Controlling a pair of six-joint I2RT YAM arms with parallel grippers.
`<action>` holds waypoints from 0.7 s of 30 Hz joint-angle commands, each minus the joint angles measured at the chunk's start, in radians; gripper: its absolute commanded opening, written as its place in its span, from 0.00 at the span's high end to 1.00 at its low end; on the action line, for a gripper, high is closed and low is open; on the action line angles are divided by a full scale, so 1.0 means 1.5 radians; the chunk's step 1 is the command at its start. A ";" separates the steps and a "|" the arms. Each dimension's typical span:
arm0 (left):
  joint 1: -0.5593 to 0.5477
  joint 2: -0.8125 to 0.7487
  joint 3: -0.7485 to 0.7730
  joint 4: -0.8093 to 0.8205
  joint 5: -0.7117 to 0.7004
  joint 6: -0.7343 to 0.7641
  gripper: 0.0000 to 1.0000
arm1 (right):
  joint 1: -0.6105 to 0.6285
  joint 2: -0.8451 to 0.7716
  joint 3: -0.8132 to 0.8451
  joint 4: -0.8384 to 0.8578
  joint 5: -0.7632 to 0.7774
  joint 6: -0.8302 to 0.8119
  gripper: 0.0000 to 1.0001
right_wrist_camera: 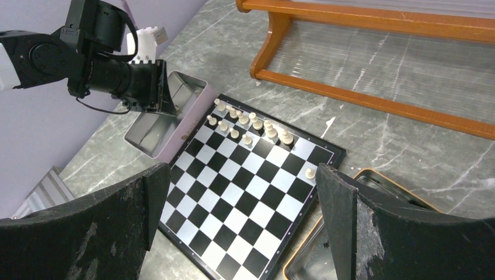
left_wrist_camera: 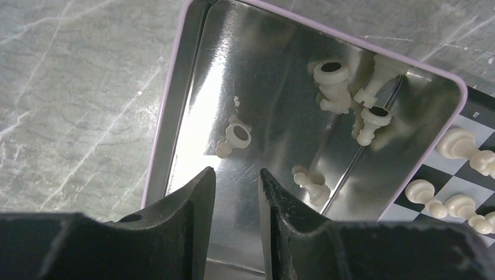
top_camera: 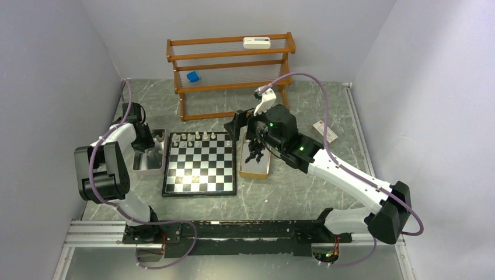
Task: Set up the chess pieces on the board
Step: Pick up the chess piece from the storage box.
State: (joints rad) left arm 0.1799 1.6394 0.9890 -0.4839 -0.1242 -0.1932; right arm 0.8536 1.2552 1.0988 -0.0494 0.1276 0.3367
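Cream plastic chess pieces (left_wrist_camera: 333, 87) lie in the pink-rimmed metal tray (left_wrist_camera: 268, 70) left of the glossy black-and-silver chessboard (top_camera: 200, 163), so the narrowly parted, empty left gripper (left_wrist_camera: 236, 170) should lower onto one, while the right gripper (right_wrist_camera: 242, 169) gapes empty.

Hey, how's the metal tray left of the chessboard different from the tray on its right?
The shiny metal tray with the lilac rim lies left of the black-and-silver chessboard; the gold-rimmed metal tray lies right of it. The lilac-rimmed tray holds a few cream chess pieces lying on their sides; the gold-rimmed tray holds black chess pieces. Both are shallow rectangular trays beside the board.
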 commanded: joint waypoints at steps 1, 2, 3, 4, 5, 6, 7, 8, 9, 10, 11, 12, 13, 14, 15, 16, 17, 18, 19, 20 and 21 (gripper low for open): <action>0.006 0.018 0.025 0.018 0.028 0.012 0.61 | -0.001 -0.014 -0.007 0.026 0.016 -0.004 0.00; 0.006 0.020 0.025 0.019 0.031 0.012 0.61 | 0.000 -0.015 -0.008 0.026 0.017 -0.005 0.00; 0.007 0.021 0.025 0.019 0.031 0.012 0.61 | -0.001 -0.015 -0.009 0.026 0.017 -0.005 0.00; 0.006 0.021 0.025 0.019 0.030 0.013 0.61 | -0.001 -0.016 -0.009 0.026 0.018 -0.006 0.00; 0.007 0.021 0.025 0.020 0.030 0.013 0.60 | -0.001 -0.016 -0.010 0.026 0.019 -0.006 0.00; 0.007 0.022 0.025 0.020 0.031 0.014 0.59 | -0.001 -0.017 -0.010 0.026 0.020 -0.007 0.00; 0.007 0.024 0.024 0.021 0.035 0.014 0.59 | -0.001 -0.017 -0.010 0.027 0.020 -0.007 0.00; 0.007 0.026 0.025 0.020 0.039 0.015 0.58 | -0.001 -0.017 -0.010 0.028 0.021 -0.008 0.00; 0.006 0.030 0.026 0.020 0.042 0.014 0.58 | -0.001 -0.017 -0.011 0.028 0.021 -0.009 0.00; 0.007 0.033 0.028 0.019 0.046 0.013 0.58 | -0.001 -0.017 -0.011 0.028 0.021 -0.009 0.00; 0.006 0.035 0.027 0.019 0.048 0.013 0.58 | -0.001 -0.017 -0.012 0.030 0.021 -0.009 0.00; 0.006 0.036 0.028 0.020 0.048 0.012 0.58 | -0.001 -0.017 -0.014 0.030 0.020 -0.009 0.00; 0.006 0.036 0.028 0.021 0.048 0.012 0.58 | -0.001 -0.016 -0.015 0.030 0.019 -0.007 0.00; 0.006 0.036 0.028 0.022 0.049 0.013 0.58 | -0.001 -0.015 -0.017 0.030 0.019 -0.007 0.00; 0.006 0.037 0.028 0.021 0.050 0.013 0.59 | 0.000 -0.015 -0.017 0.030 0.019 -0.007 0.00; 0.006 0.038 0.029 0.021 0.053 0.014 0.61 | 0.000 -0.014 -0.017 0.030 0.020 -0.007 0.00; 0.007 0.039 0.028 0.021 0.055 0.014 0.62 | 0.000 -0.013 -0.017 0.030 0.020 -0.008 0.00; 0.006 0.041 0.028 0.022 0.058 0.014 0.62 | 0.000 -0.013 -0.015 0.030 0.020 -0.008 0.00; 0.006 0.042 0.029 0.022 0.061 0.015 0.63 | -0.001 -0.013 -0.015 0.030 0.020 -0.008 0.00; 0.006 0.043 0.029 0.022 0.066 0.016 0.63 | -0.001 -0.013 -0.015 0.031 0.020 -0.008 0.00; 0.006 0.042 0.029 0.024 0.075 0.018 0.63 | -0.001 -0.014 -0.015 0.031 0.019 -0.007 0.00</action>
State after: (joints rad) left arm 0.1799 1.6966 1.0031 -0.4747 -0.0677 -0.1825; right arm 0.8536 1.2533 1.0821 -0.0357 0.1452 0.3340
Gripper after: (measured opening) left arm 0.371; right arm 0.997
